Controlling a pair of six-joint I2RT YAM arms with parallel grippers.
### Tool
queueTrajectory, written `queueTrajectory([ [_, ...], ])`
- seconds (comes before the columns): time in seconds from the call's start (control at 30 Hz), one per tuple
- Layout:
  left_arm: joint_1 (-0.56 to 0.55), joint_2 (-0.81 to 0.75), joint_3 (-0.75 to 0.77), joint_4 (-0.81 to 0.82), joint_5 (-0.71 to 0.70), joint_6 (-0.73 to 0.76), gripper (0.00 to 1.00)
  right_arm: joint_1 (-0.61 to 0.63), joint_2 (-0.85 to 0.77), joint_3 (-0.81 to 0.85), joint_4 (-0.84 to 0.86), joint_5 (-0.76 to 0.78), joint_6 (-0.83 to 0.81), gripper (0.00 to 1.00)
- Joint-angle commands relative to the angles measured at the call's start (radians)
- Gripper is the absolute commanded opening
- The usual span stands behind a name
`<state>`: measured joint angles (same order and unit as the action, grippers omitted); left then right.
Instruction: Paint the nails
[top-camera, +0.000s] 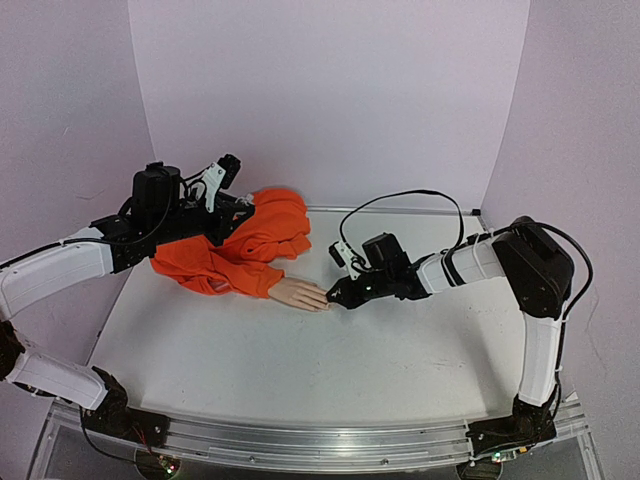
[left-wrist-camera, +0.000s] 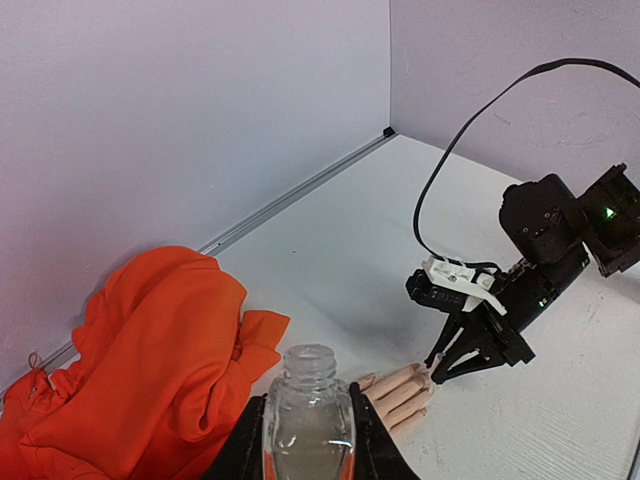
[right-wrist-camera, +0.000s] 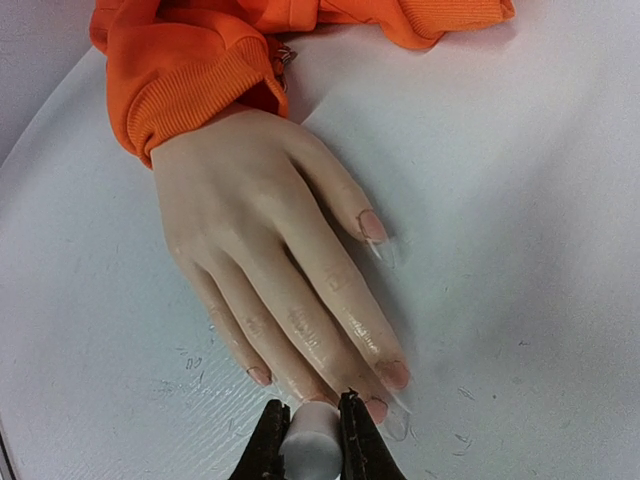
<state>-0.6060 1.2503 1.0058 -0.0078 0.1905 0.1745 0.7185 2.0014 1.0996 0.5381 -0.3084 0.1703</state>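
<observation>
Four nails (right-wrist-camera: 393, 373) show on the mannequin hand (right-wrist-camera: 260, 230), which lies flat, palm down, on the tabletop (right-wrist-camera: 500, 200) with its wrist inside an orange sleeve (right-wrist-camera: 200, 90) and its fingers pointing toward the right arm. Two of the nails sit at the tips of the longest fingers, directly in front of the right tool (right-wrist-camera: 308, 425). That tool is clamped on a small white cylinder (right-wrist-camera: 312, 452), most likely the handle of the polish brush. The bristles are hidden beneath it, so whether they touch a nail cannot be told. The left tool (left-wrist-camera: 308, 420) is clamped around a clear bottle (left-wrist-camera: 305, 385), open at the neck and held upright above the sleeve, near the wrist. The step in hand looks like stroking polish onto the nail nearest the cylinder. To do it well, the right arm should keep the brush low and nearly in line with the finger, draw it lightly from the base of the nail to its tip, and stay inside the nail's edges so nothing smears onto the skin or tabletop. Pressing hard could push the loose hand along the surface. The bottle should stay level and within reach for a fresh dip.
</observation>
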Motion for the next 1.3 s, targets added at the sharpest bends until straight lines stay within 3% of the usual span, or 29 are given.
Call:
queueTrajectory([
  [0.0, 0.002, -0.038, 0.010, 0.063, 0.017, -0.010, 0.00, 0.004, -0.001, 0.007, -0.011, 0.005, 0.006, 0.00],
  [1.27, 0.002, -0.040, 0.008, 0.062, 0.017, -0.010, 0.00, 0.004, -0.016, -0.015, -0.029, 0.049, 0.001, 0.00],
])
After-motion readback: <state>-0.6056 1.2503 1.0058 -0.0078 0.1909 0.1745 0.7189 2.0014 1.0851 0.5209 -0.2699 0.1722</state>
